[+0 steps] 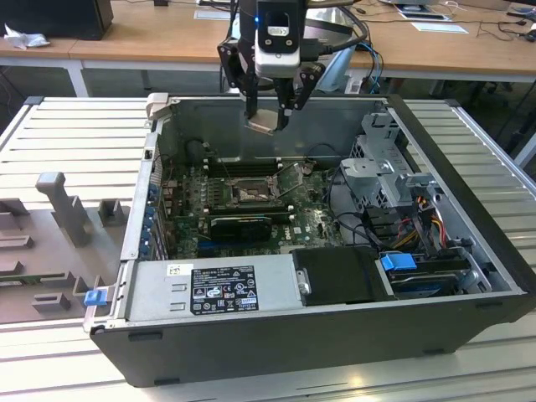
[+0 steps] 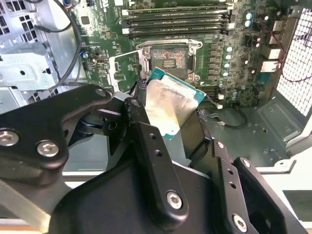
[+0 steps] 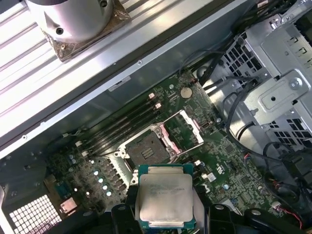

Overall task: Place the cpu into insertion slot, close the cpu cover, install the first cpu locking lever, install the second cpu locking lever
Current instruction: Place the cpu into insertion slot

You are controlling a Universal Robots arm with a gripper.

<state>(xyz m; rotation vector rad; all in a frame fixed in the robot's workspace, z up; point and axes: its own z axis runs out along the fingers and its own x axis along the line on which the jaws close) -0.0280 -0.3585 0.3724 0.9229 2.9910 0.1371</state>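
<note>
Exterior view: an open computer case [image 1: 335, 335] was seen lying on its side on a slatted metal surface [image 1: 75, 134]. The pincer [image 1: 266, 117] was held above the case's far wall, closed on the cpu [image 1: 262, 122], which was carried tilted and clear of the board. The insertion slot [image 1: 249, 194] was located below it on the green motherboard, well apart from the chip, with the cpu cover [image 1: 293, 177] raised on the side toward the exterior view's right. A black card [image 1: 241, 224] was seen just in front of the slot, and a power supply [image 1: 213, 289] was mounted along the near wall.

Second wrist view: the cpu [image 2: 173, 105] was gripped by opposite edges between two black fingers [image 2: 146, 141], its pale metal top and green border exposed. The insertion slot [image 2: 168, 57] was seen beyond it, its dark centre uncovered, with the cpu cover [image 2: 112, 73] swung up beside it. Long black memory slots [image 2: 175, 22] were ranged past the socket.

First wrist view: the cpu [image 3: 165, 200] was shown flat-on in the pincer [image 3: 165, 217]. The insertion slot [image 3: 146, 152] was seen near it but not touched, the cpu cover [image 3: 194, 127] standing open at its side. A coin battery [image 3: 185, 91] was noted on the board.
</note>
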